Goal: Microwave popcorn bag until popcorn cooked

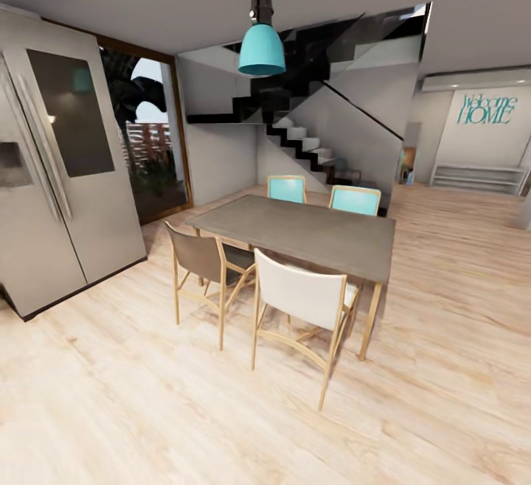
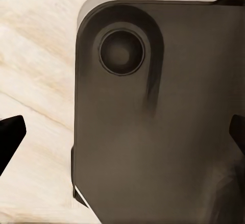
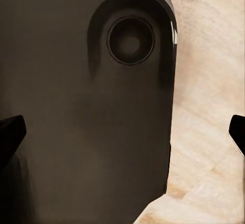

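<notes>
On the far right wall, teal lettering reads "Welcome HOME" above a low pale shelf. No other writing can be read.

The head view looks across a pale wood floor to a grey dining table with four chairs: two teal ones on the far side, a grey-brown one and a white one on the near side. A teal pendant lamp hangs above the table. A steel double-door fridge stands at the left, beside a tall glazed opening with plants outside. A dark staircase climbs behind the table. This is a dining area, and the popcorn bag, countertop and microwave are not among what is seen here.

In the left wrist view, the left gripper points down over the rounded dark corner of the robot's base and the wood floor; its black fingertips sit at opposite edges, spread wide, with nothing between them. The right gripper hangs the same way over its own base corner, fingertips likewise spread and empty
</notes>
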You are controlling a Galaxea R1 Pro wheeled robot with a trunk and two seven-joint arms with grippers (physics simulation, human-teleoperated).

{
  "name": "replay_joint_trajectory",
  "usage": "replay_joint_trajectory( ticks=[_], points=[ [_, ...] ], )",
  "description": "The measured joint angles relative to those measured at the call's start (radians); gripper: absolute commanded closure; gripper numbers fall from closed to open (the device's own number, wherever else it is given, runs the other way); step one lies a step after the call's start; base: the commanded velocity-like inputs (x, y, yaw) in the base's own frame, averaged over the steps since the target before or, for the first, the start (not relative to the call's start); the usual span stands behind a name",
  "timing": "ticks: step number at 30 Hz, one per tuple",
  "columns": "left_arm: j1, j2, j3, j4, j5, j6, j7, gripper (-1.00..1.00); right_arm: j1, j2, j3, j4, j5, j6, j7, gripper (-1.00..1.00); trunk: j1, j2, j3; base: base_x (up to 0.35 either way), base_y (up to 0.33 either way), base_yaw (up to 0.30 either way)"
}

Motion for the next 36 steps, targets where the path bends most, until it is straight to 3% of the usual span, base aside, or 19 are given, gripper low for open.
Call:
replay_joint_trajectory(
  ticks=[36],
  points=[
    [0.0, 0.0, 0.0, 0.0, 0.0, 0.0, 0.0, -1.0, 0.0, 0.0, -0.001, 0.0, -0.001, 0.0, 0.0, -1.0, 0.0, 0.0, 0.0, 0.0, 0.0, 0.285]
  ],
)
